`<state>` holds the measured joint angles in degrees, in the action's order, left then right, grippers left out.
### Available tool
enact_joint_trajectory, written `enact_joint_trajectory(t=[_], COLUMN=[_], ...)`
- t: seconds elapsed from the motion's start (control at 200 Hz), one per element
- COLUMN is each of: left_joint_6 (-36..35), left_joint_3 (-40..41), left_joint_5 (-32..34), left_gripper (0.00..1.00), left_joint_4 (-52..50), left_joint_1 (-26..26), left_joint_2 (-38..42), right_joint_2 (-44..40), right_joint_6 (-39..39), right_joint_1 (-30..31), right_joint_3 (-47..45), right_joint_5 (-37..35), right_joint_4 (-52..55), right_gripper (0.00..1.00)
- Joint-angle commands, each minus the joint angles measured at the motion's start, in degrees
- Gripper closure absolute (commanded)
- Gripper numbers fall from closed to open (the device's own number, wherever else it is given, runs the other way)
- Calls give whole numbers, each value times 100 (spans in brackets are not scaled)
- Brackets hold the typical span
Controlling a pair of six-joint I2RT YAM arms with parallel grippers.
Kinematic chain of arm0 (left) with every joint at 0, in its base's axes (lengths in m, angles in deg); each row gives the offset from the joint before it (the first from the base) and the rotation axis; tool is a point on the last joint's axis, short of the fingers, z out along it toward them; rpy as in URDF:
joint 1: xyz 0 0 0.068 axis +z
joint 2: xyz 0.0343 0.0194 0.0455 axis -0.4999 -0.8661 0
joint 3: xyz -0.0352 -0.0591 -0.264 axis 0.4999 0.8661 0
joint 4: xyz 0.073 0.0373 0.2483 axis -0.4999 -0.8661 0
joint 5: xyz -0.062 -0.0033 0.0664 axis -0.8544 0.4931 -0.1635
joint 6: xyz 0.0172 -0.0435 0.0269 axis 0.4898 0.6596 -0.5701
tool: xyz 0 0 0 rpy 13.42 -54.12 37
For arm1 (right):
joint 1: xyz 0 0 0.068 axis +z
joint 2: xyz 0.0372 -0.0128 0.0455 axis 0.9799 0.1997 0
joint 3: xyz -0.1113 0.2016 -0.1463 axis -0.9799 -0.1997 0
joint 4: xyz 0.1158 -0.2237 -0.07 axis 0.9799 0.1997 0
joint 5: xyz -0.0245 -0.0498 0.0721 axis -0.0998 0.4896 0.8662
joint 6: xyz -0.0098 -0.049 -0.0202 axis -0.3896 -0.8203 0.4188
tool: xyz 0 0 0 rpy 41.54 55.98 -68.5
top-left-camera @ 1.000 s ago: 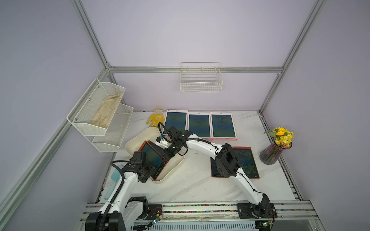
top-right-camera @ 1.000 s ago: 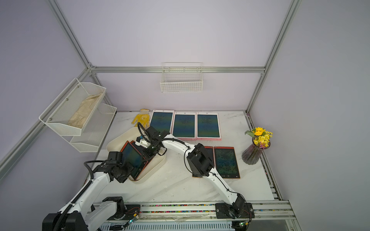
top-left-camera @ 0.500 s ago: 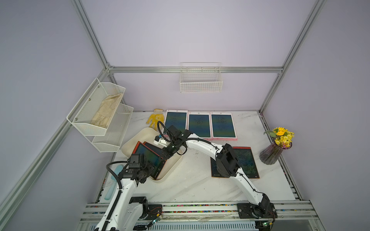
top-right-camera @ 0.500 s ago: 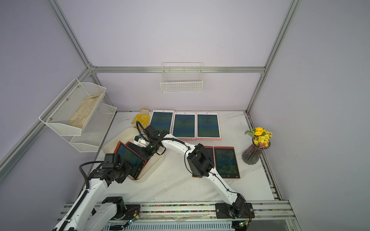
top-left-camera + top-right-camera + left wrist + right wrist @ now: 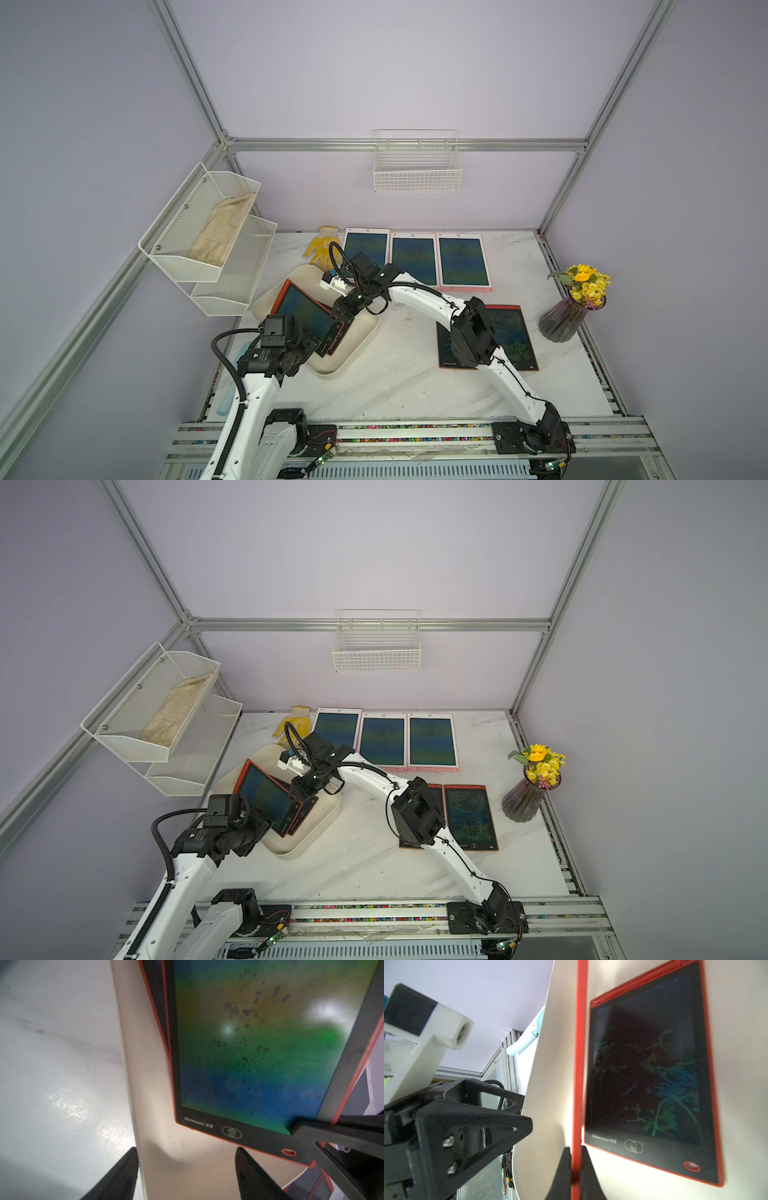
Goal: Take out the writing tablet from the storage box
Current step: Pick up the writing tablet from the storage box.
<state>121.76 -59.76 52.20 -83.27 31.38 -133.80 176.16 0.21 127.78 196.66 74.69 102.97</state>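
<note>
**A:** Writing tablet [image 5: 303,311], where is it?
**B:** Tilted over the storage box [image 5: 357,340], long axis diagonal, far-left to near-right. Right gripper [image 5: 576,1153], arm stretched across, pinches its edge. Left gripper [image 5: 186,1150] gapes empty over the box's rim.

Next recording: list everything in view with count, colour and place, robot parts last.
Table: 1, white marble.
Box: 1, cream, table's left side.
Held tablet: 1, red-framed, tilted above the box.
Lower tablet: 1, red-framed, flat in the box.
Red tablets: 2, side by side on the table, right of centre.
Pink tablets: 3, in a row at the table's back.
Glove: 1, yellow, left of the pink tablets.
Vase: 1, purple, yellow flowers, table's right edge.
Basket: 1, white wire, back wall.
Shelf: 1, white mesh, left wall; beige cloth in upper tier.
Left gripper: 1, black, open, at the box's rim.
Right gripper: 1, black, shut on the held tablet's edge.
</note>
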Motion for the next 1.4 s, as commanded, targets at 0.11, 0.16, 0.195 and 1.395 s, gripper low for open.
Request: enact_joint_trajectory(t=[0.11, 0.16, 0.195, 1.395], left_joint_6=[-189, -193, -217, -666], left_joint_3=[-545, -522, -521, -460], left_joint_5=[-78, -107, -135, -2502], left_gripper=[21, 20, 19, 0], left_joint_4=[436, 520, 583, 4328], left_joint_1=[11, 5, 4, -630], left_joint_2=[565, 633, 635, -991], right_joint_2=[-719, -873, -948, -4307], right_joint_6=[69, 126, 208, 1197], right_joint_1=[-295, -371, -405, -2003], right_joint_3=[-396, -500, -540, -4805], right_joint_5=[180, 259, 275, 1699], right_joint_4=[-649, -733, -766, -3055], right_gripper=[100, 100, 100, 100])
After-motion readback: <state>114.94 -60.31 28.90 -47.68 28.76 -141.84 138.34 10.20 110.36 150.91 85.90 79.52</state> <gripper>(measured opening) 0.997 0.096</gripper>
